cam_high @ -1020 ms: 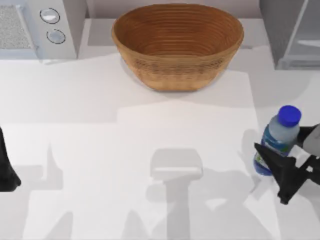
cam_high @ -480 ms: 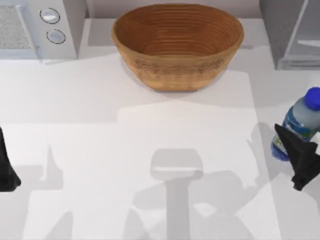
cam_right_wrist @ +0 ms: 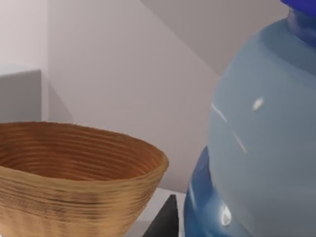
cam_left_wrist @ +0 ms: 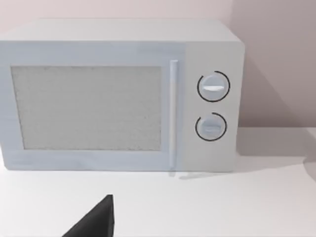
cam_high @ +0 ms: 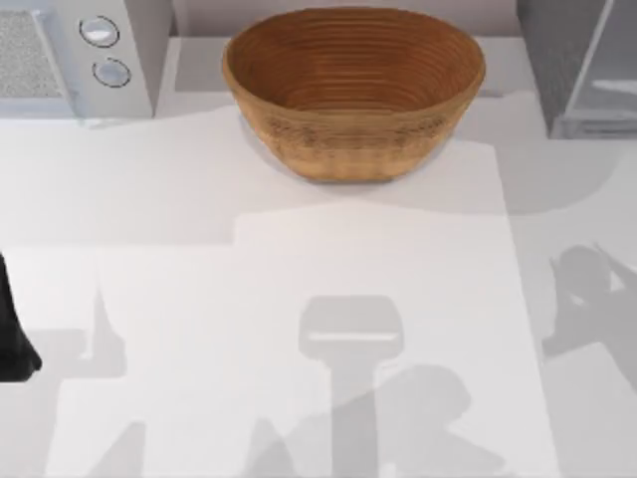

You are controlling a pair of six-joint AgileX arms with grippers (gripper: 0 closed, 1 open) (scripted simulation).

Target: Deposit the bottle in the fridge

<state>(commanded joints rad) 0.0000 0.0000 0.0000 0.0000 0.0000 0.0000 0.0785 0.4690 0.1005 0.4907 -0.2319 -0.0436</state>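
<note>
The bottle [cam_right_wrist: 261,138] looms very close in the right wrist view, its clear body tilted and a sliver of its blue cap [cam_right_wrist: 301,4] at the corner. My right gripper [cam_right_wrist: 247,222] is shut on the bottle's lower part, and one dark fingertip [cam_right_wrist: 165,219] shows beside it. The fridge [cam_high: 587,70], a grey cabinet with a paler door panel, stands at the table's back right in the top view. At the table's left edge, my left gripper [cam_high: 12,344] stays parked.
A large woven basket [cam_high: 353,90] sits at the back middle and shows beside the bottle as basket [cam_right_wrist: 74,173]. A white microwave [cam_high: 80,55] with two round knobs stands at the back left, seen head-on as microwave [cam_left_wrist: 118,94].
My right gripper has carried the bottle up and to the right, past the top view's right edge. Its shadow remains on the table at the right. The left arm has not moved.
</note>
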